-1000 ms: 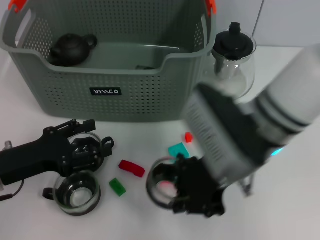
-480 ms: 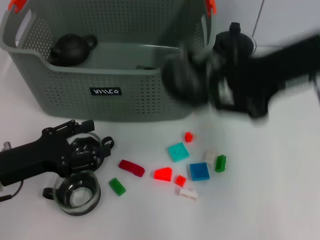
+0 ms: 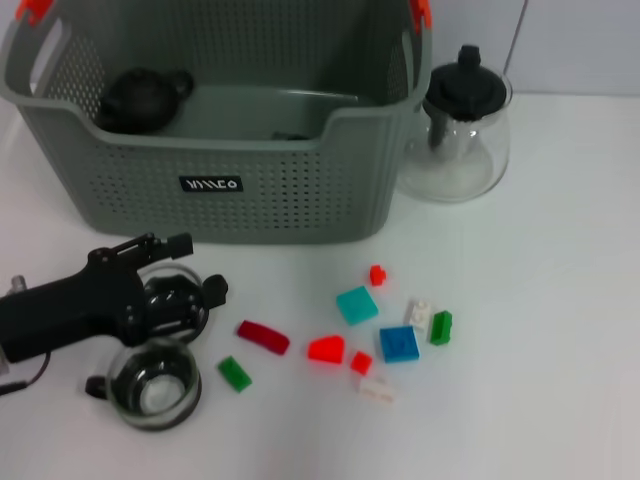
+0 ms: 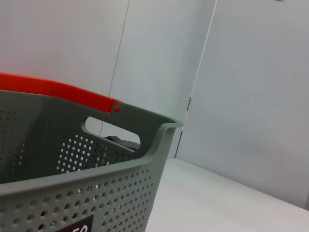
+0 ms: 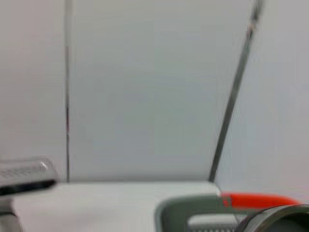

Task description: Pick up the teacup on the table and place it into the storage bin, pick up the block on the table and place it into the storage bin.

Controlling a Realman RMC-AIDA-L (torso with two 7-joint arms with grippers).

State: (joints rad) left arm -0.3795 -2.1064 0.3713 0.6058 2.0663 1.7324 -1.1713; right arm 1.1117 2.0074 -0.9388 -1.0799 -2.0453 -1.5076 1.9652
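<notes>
A glass teacup stands at the table's front left. My left gripper lies just behind it, open above a second glass cup. Loose blocks lie to the right of them: a dark red one, green, teal and blue among several. The grey-green storage bin stands behind, and its wall fills the lower left of the left wrist view. My right arm is out of the head view. Its wrist view shows the bin's rim and, close up, a round glassy teacup rim.
A glass teapot with a black lid stands to the right of the bin. A dark teapot lies inside the bin at its left. Bare white table stretches to the right of the blocks.
My right arm lifted a glass teacup off the table's front middle, swung up toward the bin and left the head view, uncovering several blocks. The left gripper barely moved.
</notes>
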